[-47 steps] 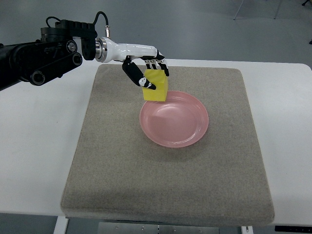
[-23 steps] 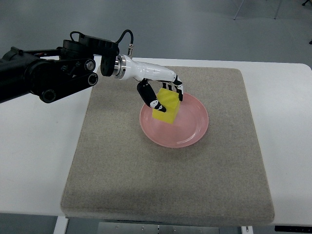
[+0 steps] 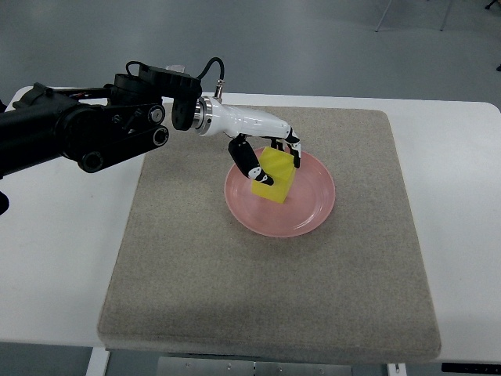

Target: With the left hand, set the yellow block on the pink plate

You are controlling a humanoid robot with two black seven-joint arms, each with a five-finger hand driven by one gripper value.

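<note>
A yellow block (image 3: 275, 176) is held over the pink plate (image 3: 307, 211), tilted, at the plate's upper left part. My left hand (image 3: 274, 163) is shut on the block, thumb on its near side and fingers over its far top edge. Whether the block touches the plate's surface I cannot tell. The left arm's black and white forearm comes in from the picture's left edge. The right arm does not show.
The plate lies on a grey felt mat (image 3: 196, 266) that covers most of a white table (image 3: 55, 251). Bare mat stretches below and to the right of the plate. The table's front edge runs along the bottom of the picture.
My left hand has carried the yellow block right and down, from the mat behind the plate's rim to over the plate's inside. The grip has stayed shut.
</note>
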